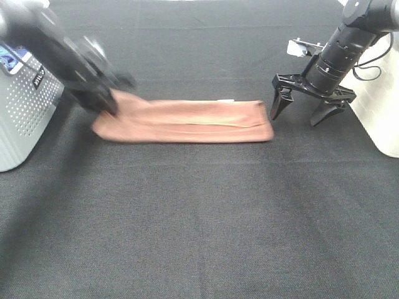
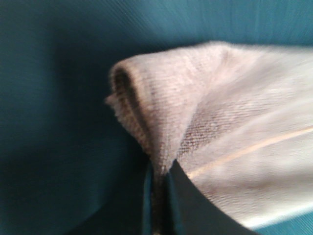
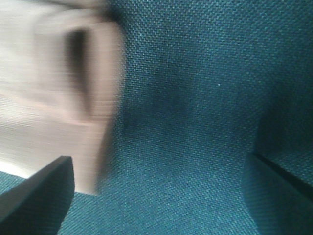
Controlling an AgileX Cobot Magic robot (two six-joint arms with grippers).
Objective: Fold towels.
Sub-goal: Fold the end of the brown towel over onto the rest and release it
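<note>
The reddish-brown towel (image 1: 187,120) lies on the dark table as a long folded strip, running left to right. A small white tag (image 1: 225,100) shows at its far edge. My left gripper (image 1: 112,103) is shut on the towel's left end; the left wrist view shows the cloth (image 2: 210,112) pinched between the closed fingers (image 2: 190,205). My right gripper (image 1: 310,112) is open and empty, hovering just right of the towel's right end. In the right wrist view that end of the towel (image 3: 54,98) sits beside one fingertip (image 3: 39,191), motion-blurred.
A grey perforated box (image 1: 22,106) stands at the left edge, behind the left arm. A white object (image 1: 380,99) stands at the right edge behind the right arm. The dark cloth-covered table (image 1: 199,230) stretches out in front of the towel.
</note>
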